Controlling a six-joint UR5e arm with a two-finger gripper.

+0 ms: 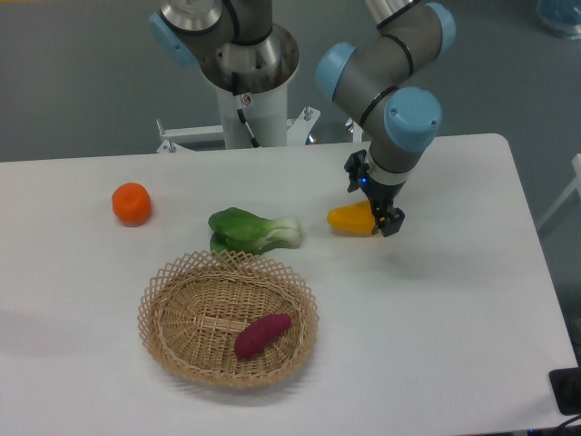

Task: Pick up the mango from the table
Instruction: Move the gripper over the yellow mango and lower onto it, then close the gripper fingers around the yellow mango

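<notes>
- orange (132,203) at the far left of the white table (454,345), round, alone, well apart from the rest.
- woven wicker basket (163,313) at about 7 o'clock from the table's middle, near the front edge.
- purple-red sweet potato (262,335) lying inside the basket, toward its right half, tilted with the upper end to the right.
- green bok choy (252,230) just behind the basket's far rim, at 12 o'clock from it, leaves to the left and pale stalk end to the right; touching the rim or just clear of it, cannot tell.
- mango (349,218) resting on the table at 3 o'clock from the bok choy, near it but apart; yellow-orange, lying crosswise, right end hidden behind the black claw.
- gripper (374,202) directly over the mango's right end, hanging from the grey arm with blue joint caps (413,119) that comes in from 12 o'clock; one black finger at the fruit's far side near 11 o'clock, the other at its near side near 5 o'clock, so spread apart and still above the fruit; contact with the skin cannot be made out.
- white pedestal of the arm's base (247,109) standing behind the table's far edge, at 12 o'clock from the bok choy.
</notes>
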